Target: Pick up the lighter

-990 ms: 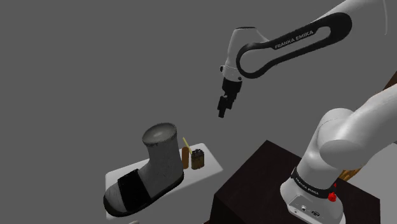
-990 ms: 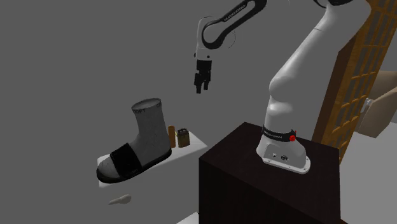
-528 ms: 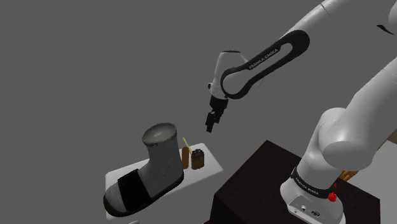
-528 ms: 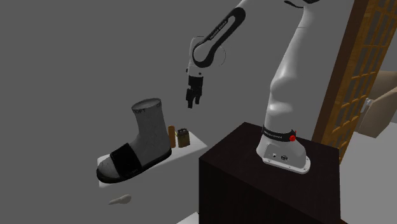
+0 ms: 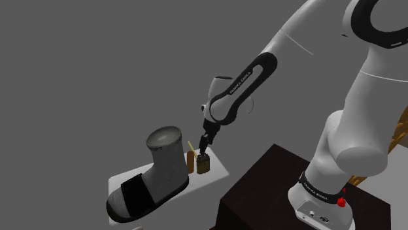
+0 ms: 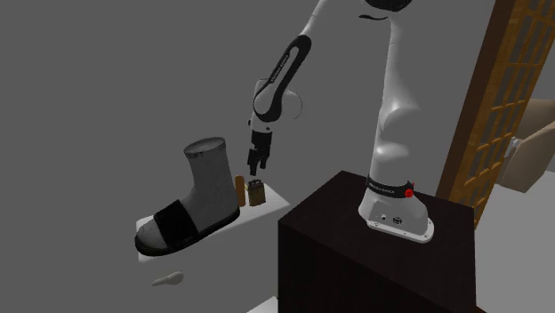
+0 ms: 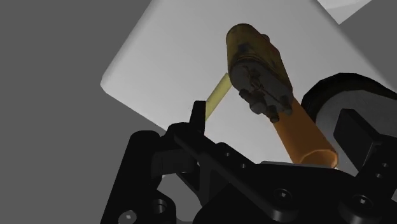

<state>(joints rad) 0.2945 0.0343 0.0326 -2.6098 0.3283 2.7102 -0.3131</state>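
The lighter (image 5: pixel 203 163) is a small brown body with a metal top, standing on a white board (image 5: pixel 219 164) beside a grey sock in a black sandal (image 5: pixel 153 176). My black gripper (image 5: pixel 204 144) hangs just above the lighter, pointing down at it, with nothing held. From the second exterior view the gripper (image 6: pixel 257 165) is right over the lighter (image 6: pixel 258 193). In the wrist view the lighter (image 7: pixel 257 63) lies ahead of the gripper (image 7: pixel 261 149), whose fingers stand apart.
An orange cylinder (image 5: pixel 191 161) with a thin yellow stick (image 5: pixel 190 145) stands touching or nearly touching the lighter, between it and the sock. The dark stand (image 5: pixel 268 189) is close at the shoulder view's lower right. A small pale object (image 6: pixel 166 279) lies below the board.
The arm has swung down and to the shoulder view's left, bringing the gripper from high above the board to just over the lighter. The objects have not moved.
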